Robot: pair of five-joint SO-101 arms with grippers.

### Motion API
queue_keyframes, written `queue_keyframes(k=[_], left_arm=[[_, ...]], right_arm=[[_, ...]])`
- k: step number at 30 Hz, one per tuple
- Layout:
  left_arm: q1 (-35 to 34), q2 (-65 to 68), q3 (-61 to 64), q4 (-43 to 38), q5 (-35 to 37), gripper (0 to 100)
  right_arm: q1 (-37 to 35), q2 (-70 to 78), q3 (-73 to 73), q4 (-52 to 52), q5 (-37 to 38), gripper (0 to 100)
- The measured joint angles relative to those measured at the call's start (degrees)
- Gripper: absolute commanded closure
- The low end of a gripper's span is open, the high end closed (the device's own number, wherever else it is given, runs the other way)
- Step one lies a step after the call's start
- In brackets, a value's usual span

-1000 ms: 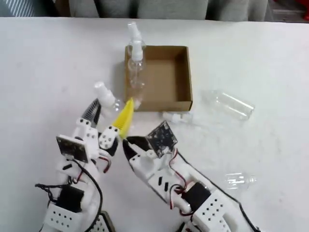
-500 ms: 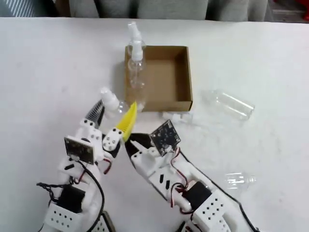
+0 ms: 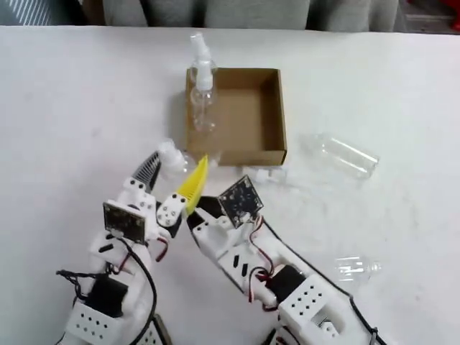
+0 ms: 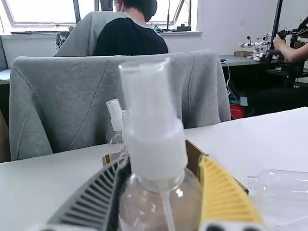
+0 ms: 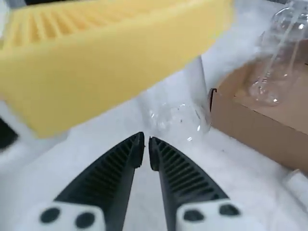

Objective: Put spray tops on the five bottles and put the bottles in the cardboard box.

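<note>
jaws of the left arm [image 3: 118, 226] clamp an upright spray-topped bottle [image 4: 153, 139] just off the cardboard box's [image 3: 282, 108] near left corner, box straight ahead; right jaws pressed together, empty, close behind.

Bright, even light washes the white table [image 3: 65, 93], leaving only soft, faint shadows beside the brown cardboard box [image 3: 280, 115], while daylight blows out the rear windows [image 4: 43, 9] behind the clear plastic spray bottle [image 4: 159, 202].
</note>
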Motion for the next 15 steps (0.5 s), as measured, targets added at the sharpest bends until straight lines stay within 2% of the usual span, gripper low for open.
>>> queue_keyframes(k=[4, 9, 15], left_arm=[[0.6, 0.1, 0.0, 0.1, 0.1, 94], [1.3, 0.1, 0.0, 0.2, 0.1, 94], [1.1, 0.1, 0.0, -0.9, 0.1, 94]], right_arm=[[0.0, 0.1, 0.2, 2.2, 0.2, 98.4], [1.7, 0.0, 0.3, 9.9, 0.4, 98.4], [9.0, -9.5, 0.3, 21.5, 0.4, 98.4]])
